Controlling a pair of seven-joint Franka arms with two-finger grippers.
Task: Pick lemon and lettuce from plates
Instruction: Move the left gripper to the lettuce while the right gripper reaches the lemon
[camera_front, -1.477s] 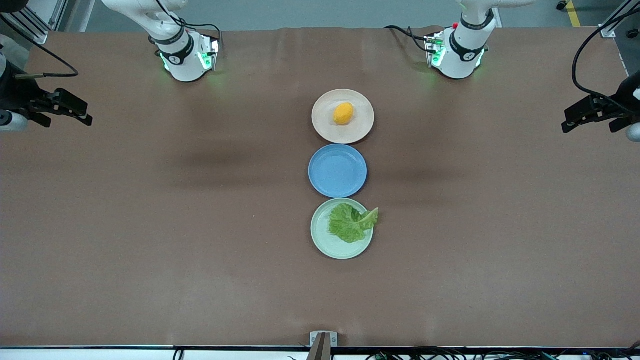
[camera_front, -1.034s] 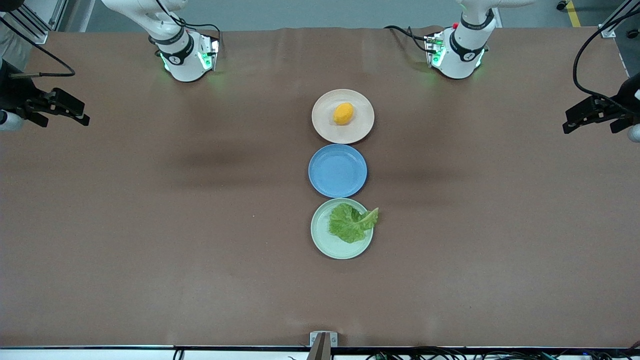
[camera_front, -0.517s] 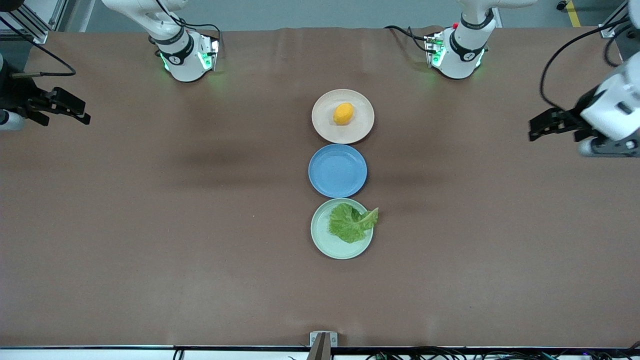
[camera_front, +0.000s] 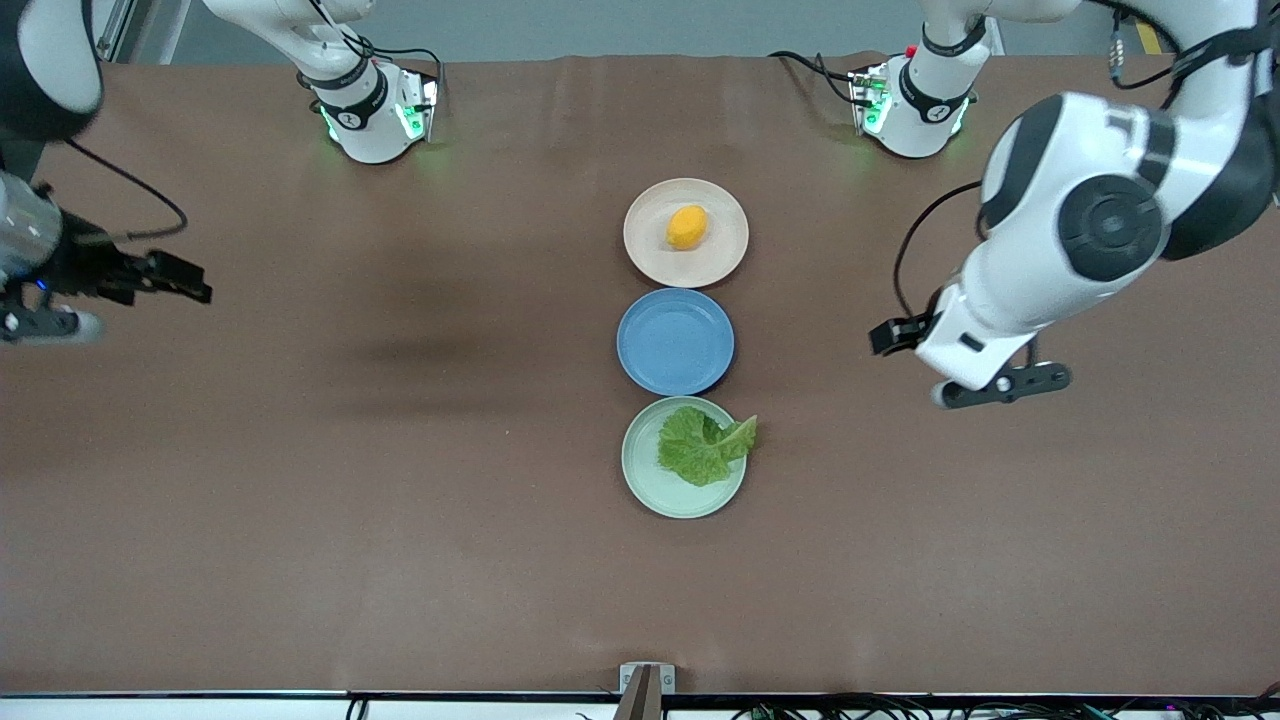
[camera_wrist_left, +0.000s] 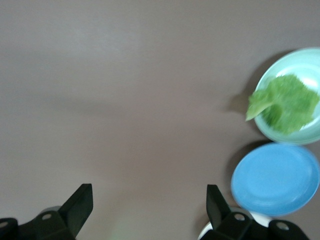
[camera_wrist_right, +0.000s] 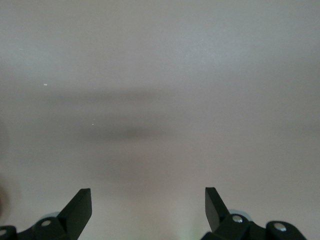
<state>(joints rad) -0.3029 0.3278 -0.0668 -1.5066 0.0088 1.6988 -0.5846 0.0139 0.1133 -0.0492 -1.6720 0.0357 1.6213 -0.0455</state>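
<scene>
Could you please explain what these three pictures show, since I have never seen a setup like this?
Two white robot arms stand at a brown table. The front view looks down from across it; the other two come from cameras on each wrist, the black prongs being that gripper's fingers. In a row lie a beige-pink plate holding a small orange-yellow lemon, an empty blue plate, and a mint-green plate holding a crinkly green lettuce leaf. The left gripper hangs open over bare table beside the blue plate. The right gripper hangs open at its own end. Nothing is held.

The front camera looks down on the whole bench (camera_front: 400, 500) from high up, facing the arms' bases. Both wrist cameras look down at it; the left shares the lettuce (camera_wrist_left: 284, 102) (camera_front: 702, 447) with the front.
</scene>
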